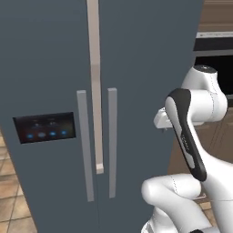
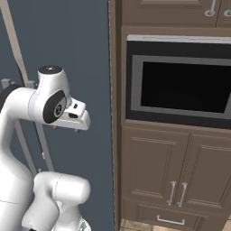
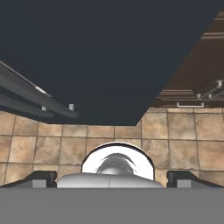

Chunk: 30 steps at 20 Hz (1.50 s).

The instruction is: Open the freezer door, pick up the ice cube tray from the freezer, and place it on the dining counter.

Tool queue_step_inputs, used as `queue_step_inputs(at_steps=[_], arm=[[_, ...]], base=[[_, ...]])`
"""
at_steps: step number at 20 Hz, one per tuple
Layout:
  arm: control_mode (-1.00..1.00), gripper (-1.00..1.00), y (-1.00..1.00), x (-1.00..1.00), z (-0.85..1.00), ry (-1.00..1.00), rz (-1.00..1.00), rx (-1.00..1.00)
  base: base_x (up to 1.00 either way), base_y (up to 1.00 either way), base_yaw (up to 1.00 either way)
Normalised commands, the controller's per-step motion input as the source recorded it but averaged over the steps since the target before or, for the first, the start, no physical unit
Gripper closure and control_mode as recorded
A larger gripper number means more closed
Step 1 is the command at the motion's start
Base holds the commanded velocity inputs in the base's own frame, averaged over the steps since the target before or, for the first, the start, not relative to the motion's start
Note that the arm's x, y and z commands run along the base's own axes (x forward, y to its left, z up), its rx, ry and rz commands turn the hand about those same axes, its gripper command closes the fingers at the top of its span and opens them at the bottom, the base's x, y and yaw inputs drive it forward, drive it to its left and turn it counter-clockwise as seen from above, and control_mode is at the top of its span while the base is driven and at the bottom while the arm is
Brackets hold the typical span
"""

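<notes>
Your gripper [image 3: 112, 177] sat spread and empty, aimed floorward. The freezer door [image 1: 45, 91] handle [image 1: 84, 145] ran vertical, ahead and to your left, well apart.

My arm is folded up, elbow bent sharply, forearm rising and the wrist tipped forward and down. In the hand view my gripper [image 3: 112, 178] points down, its two dark fingertips [image 3: 43, 178] set wide apart at the frame edges, nothing between them.
</notes>
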Motion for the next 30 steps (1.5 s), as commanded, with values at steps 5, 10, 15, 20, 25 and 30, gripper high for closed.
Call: queue_step_inputs(at_steps=[5,10,15,20,25,30], arm=[[1.0,-1.0,0.0,0.0,0.0,0.0,0.0,0.0],[1.0,-1.0,0.0,0.0,0.0,0.0,0.0,0.0],[-1.0,-1.0,0.0,-0.01,-0.01,0.0,0.0,0.0],[-1.0,-1.0,0.53,-0.91,0.0,-0.18,0.0,-0.03],[-1.0,-1.0,0.98,-0.84,0.01,-0.39,0.0,-0.02],[-1.0,-1.0,0.79,-0.14,0.09,-0.55,0.0,0.03]], base=[[0.1,0.28,0.0],[0.12,0.24,0.0],[0.04,0.03,0.0],[0.0,0.0,0.0],[0.0,0.0,0.0],[0.0,0.0,0.0]])
